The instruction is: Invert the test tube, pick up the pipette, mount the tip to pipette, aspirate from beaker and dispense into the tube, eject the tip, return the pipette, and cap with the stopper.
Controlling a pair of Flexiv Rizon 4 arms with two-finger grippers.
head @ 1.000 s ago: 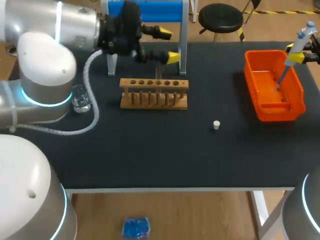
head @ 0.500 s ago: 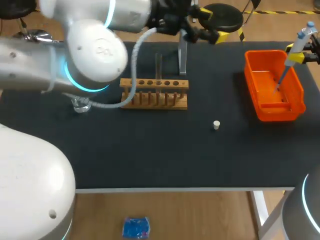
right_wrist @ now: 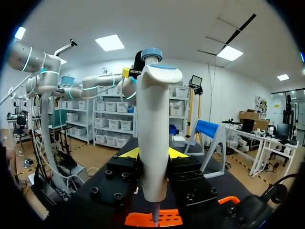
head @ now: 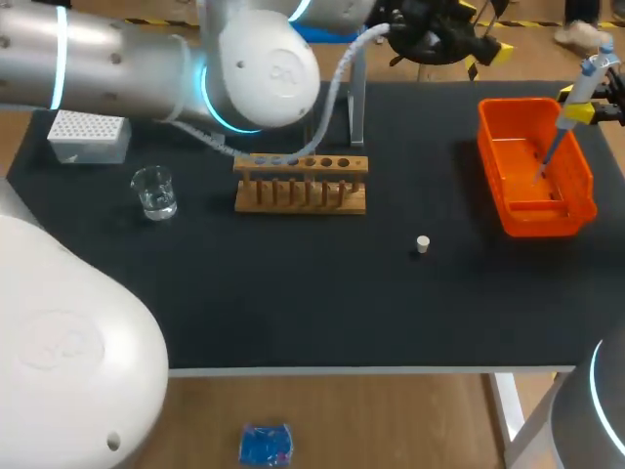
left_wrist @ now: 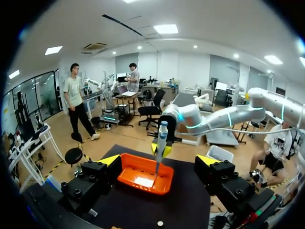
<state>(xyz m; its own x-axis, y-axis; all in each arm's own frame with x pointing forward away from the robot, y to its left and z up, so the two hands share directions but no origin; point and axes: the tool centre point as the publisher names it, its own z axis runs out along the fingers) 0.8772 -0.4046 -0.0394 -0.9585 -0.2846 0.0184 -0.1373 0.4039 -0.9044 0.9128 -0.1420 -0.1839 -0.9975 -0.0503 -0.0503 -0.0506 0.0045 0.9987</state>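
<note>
Currently the right gripper (right_wrist: 153, 152) is clenched on the pipette (right_wrist: 153, 119), one yellow-tipped finger on each side of the white body, which stands upright with its blue cap on top. This gripper sits at the bench's (head: 293, 293) far right corner. The pipette's thin lower end points down into the orange bin (head: 491, 166), which lies along the right edge. Whether the lower end touches the bin floor cannot be told.

The left gripper (left_wrist: 159, 161) is released: its two fingers stand wide apart with nothing between them. The left arm crosses from the left side, and its gripper sits over the far edge, right of the middle and well apart from the bin. Its wrist view looks out across the bench toward the bin and the held pipette.

A wooden rack (head: 301, 182) stands in the middle of the bench, toward the far edge. The arm's hose hangs just behind it. A glass beaker (head: 154, 191) stands toward the left edge, and a white tip box (head: 90, 136) sits beyond it, near the far left corner. A small white stopper (head: 422, 244) lies alone on the bench, between the rack and the bin.
</note>
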